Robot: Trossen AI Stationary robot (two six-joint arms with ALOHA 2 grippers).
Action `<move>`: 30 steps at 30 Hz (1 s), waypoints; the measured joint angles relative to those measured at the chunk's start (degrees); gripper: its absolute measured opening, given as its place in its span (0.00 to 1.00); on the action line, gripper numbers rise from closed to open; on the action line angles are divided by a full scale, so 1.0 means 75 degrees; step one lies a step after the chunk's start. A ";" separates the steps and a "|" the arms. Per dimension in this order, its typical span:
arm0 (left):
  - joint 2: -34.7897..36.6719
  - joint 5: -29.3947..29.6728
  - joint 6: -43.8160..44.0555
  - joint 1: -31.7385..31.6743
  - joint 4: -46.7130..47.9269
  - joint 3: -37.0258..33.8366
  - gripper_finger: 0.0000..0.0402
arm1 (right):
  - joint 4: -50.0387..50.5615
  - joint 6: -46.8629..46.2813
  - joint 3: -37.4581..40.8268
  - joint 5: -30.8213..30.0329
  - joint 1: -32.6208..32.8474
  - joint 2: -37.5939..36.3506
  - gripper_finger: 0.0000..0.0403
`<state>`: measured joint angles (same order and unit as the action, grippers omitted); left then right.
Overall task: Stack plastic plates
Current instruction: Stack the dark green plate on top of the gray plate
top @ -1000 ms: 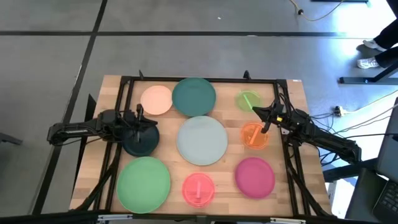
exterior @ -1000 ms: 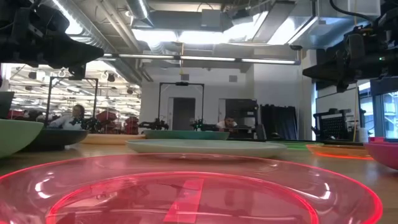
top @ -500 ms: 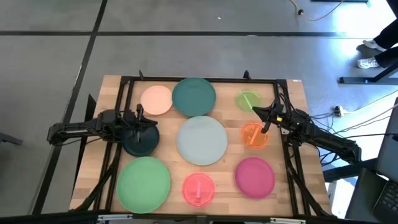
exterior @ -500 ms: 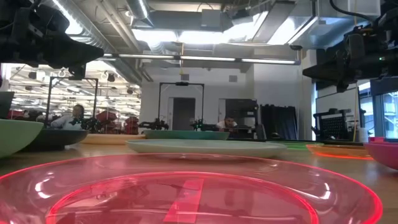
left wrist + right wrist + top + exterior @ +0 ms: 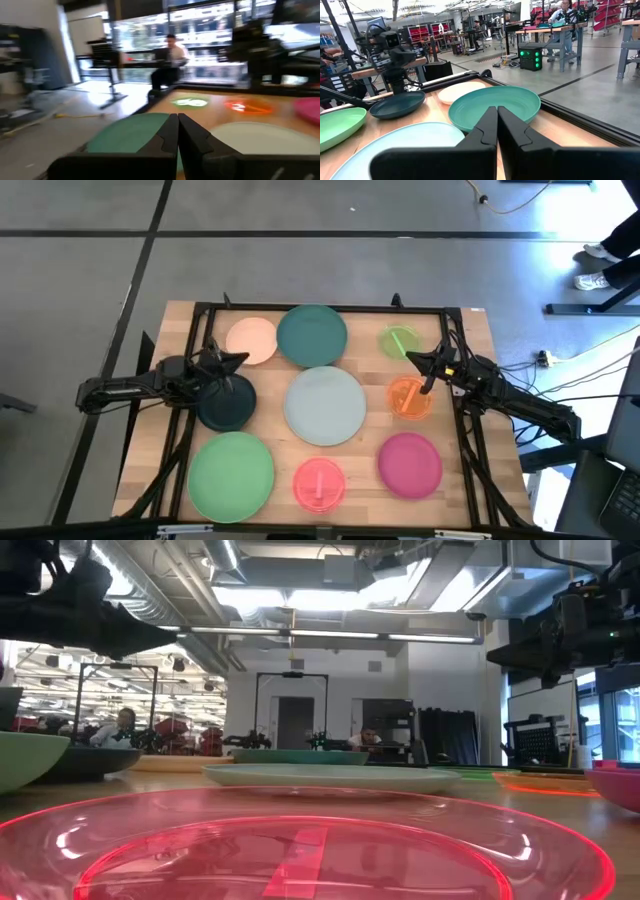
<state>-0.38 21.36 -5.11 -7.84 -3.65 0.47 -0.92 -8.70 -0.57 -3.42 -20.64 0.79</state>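
Observation:
Nine round plates lie flat and apart on the wooden table: peach (image 5: 250,340), teal (image 5: 312,334), small green (image 5: 400,341), pale blue (image 5: 325,406), dark (image 5: 226,404), orange (image 5: 408,397), magenta (image 5: 410,463), pink (image 5: 319,483) and large green (image 5: 231,472). My left gripper (image 5: 240,358) is shut, hovering above the dark plate's far rim near the peach plate. Its wrist view shows the shut fingertips (image 5: 177,119) before the teal plate (image 5: 132,132). My right gripper (image 5: 410,358) is shut too, in the air between the small green and orange plates, facing the teal plate (image 5: 495,107).
A dark metal frame (image 5: 320,308) runs round the table along its far and side edges. Bare wood shows between the plates. People sit and stand in the room beyond the table (image 5: 170,60). The pink plate (image 5: 300,850) fills the low view's foreground.
My left gripper has swung off the middle of the dark plate toward the table's far edge and turned, its fingers now pointing toward the peach and teal plates. It stays shut. No plate has moved.

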 joint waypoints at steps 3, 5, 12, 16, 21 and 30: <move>-0.0003 0.0160 -0.0219 0.0000 -0.0234 -0.0003 0.00 | -0.0001 -0.0001 0.0000 -0.0002 0.0000 0.0000 0.01; 0.0000 -0.0251 0.0267 -0.0006 -0.0468 0.0000 0.00 | -0.0023 0.0001 0.0001 -0.0005 0.0000 -0.0001 0.01; -0.0006 -0.1573 0.1167 0.0003 -0.1885 0.0000 0.00 | -0.1418 -0.0004 0.0025 -0.0512 0.0000 0.0016 0.01; -0.0003 -0.1495 0.0560 -0.0003 -0.2499 0.0003 0.00 | -0.1926 0.0045 0.0025 -0.0809 0.0000 0.0024 0.01; -0.0020 -0.1437 0.0354 -0.0003 -0.2645 0.0000 0.00 | -0.2100 -0.0176 0.0022 -0.0792 0.0000 0.0022 0.01; -0.0806 -0.1591 -0.0170 -0.0002 -0.3230 0.0000 0.00 | -0.2104 -0.0068 0.0019 0.0393 0.0000 0.0025 0.01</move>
<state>-6.43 9.43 -6.38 -7.85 -27.88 0.47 -16.70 -9.21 -0.43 -0.48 -20.64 0.97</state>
